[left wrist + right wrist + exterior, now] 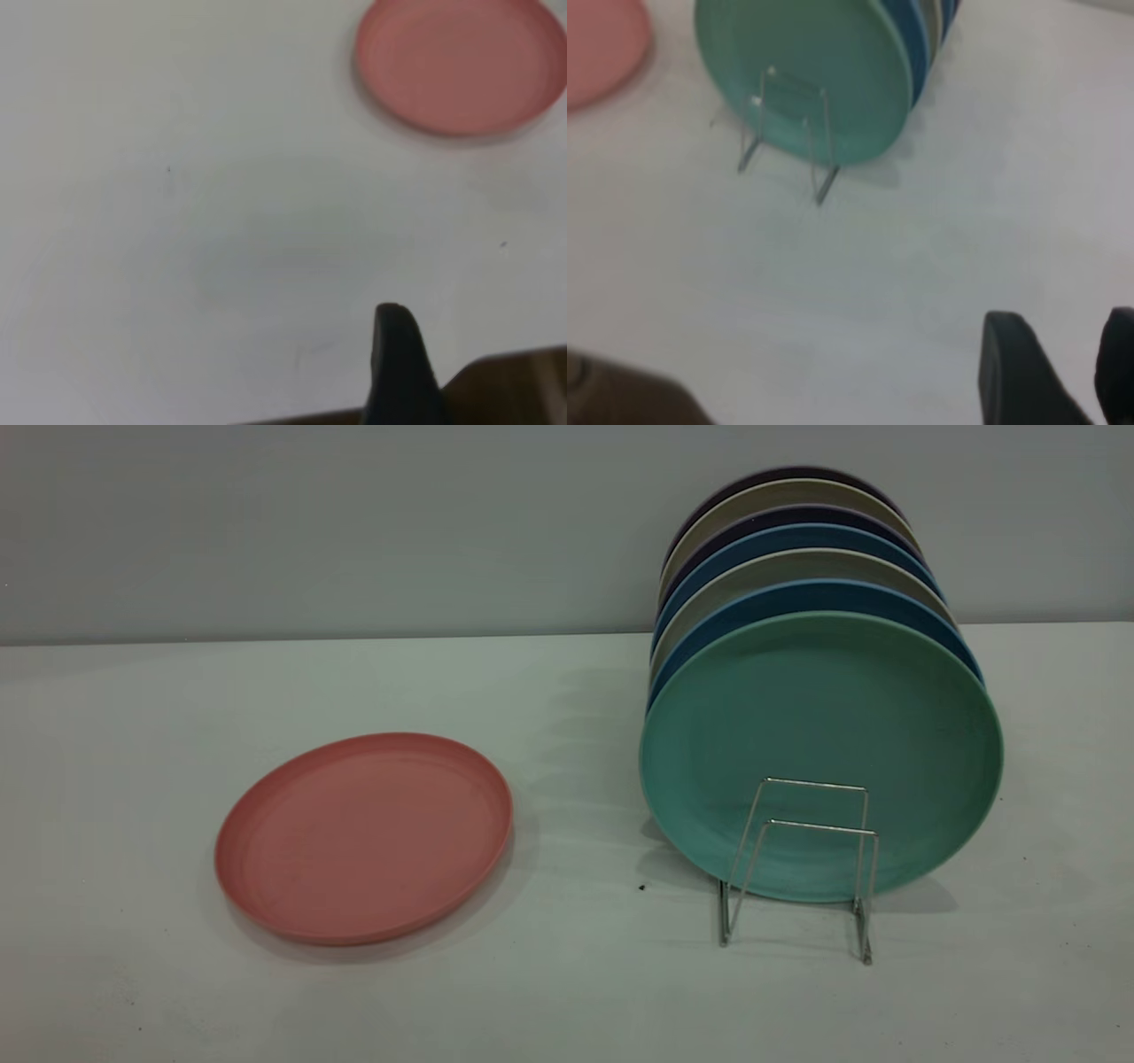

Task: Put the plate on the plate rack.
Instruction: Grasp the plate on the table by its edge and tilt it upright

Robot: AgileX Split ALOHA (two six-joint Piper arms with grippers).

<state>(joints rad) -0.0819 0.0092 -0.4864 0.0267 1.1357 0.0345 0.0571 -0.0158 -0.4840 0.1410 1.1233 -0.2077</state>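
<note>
Wire plate rack [802,864] stands nearest camera on white desk [567,992], front two loops bare. Behind loops, teal plate [824,735] stands upright on edge, row of blue and grey plates [788,571] packed close behind it. Pink plate [363,837] lies flat on desk, well apart from rack, toward left arm's side. Left claw [399,363]: one dark finger seen over bare desk, opening cannot be told. Right claw [1063,363] over desk near rack, fingers parted, holding nothing.
</note>
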